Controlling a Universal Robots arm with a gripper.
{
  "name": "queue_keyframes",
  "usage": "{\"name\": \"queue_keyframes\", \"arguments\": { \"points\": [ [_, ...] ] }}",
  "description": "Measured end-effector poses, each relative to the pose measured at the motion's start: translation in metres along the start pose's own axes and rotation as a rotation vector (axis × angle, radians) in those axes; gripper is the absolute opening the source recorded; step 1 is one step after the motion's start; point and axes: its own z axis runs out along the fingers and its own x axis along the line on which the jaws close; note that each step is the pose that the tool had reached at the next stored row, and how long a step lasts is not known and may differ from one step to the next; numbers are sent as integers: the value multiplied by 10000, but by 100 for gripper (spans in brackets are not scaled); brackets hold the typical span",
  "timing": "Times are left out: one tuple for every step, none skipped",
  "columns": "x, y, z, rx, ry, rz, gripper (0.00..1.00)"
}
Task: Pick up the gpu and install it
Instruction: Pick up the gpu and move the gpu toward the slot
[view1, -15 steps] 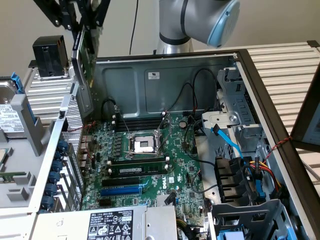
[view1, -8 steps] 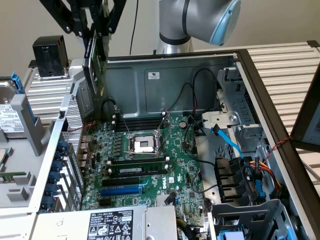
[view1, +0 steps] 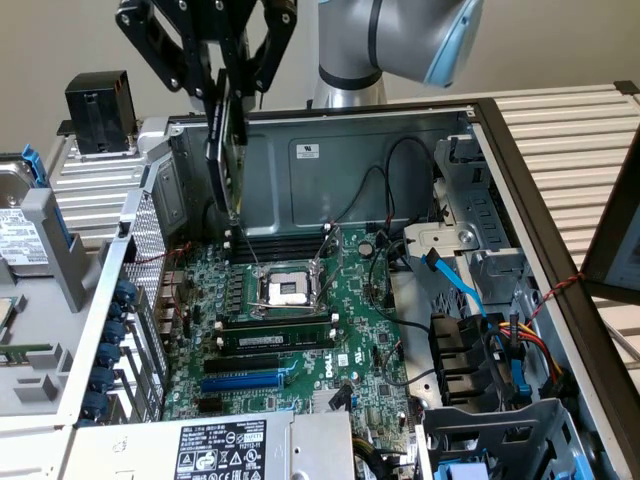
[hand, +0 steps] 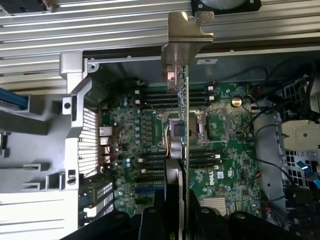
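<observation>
My gripper (view1: 230, 85) hangs over the back left of the open computer case and is shut on the gpu (view1: 225, 150). The card hangs on edge, black shroud and green board pointing down, its lower tip just above the memory slots near the case's rear wall. The wrist view looks along the card: the silver end bracket (hand: 182, 40) is at the far end, and the thin board edge (hand: 183, 125) runs over the CPU socket (hand: 177, 131). The gripper's fingers (hand: 150, 220) clamp the near end. The green motherboard (view1: 300, 320) lies below, with a blue expansion slot (view1: 245, 380) toward the front.
A memory stick (view1: 275, 342) sits in a slot in front of the CPU socket (view1: 285, 290). Drive cages and coloured cables (view1: 490, 340) fill the exterior view's right side. The power supply (view1: 215, 450) is at the front. A grey hard drive (view1: 15, 235) lies outside, on the left.
</observation>
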Motion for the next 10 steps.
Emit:
{"name": "queue_keyframes", "arguments": {
  "points": [
    [-18,-1,19,-2,-1,0,28],
    [-30,-3,36,-3,-2,0,28],
    [-42,-4,56,-3,-2,0,28],
    [-52,-6,72,-2,-1,0,28],
    [-61,-7,90,-2,-2,0,28],
    [-73,-8,109,-1,-1,0,28],
    [-84,-10,128,-2,-2,0,28],
    [-103,-10,145,0,-1,0,28],
    [-123,-11,163,1,0,0,28],
    [-139,-12,179,-1,-1,0,28]
  ]
}}
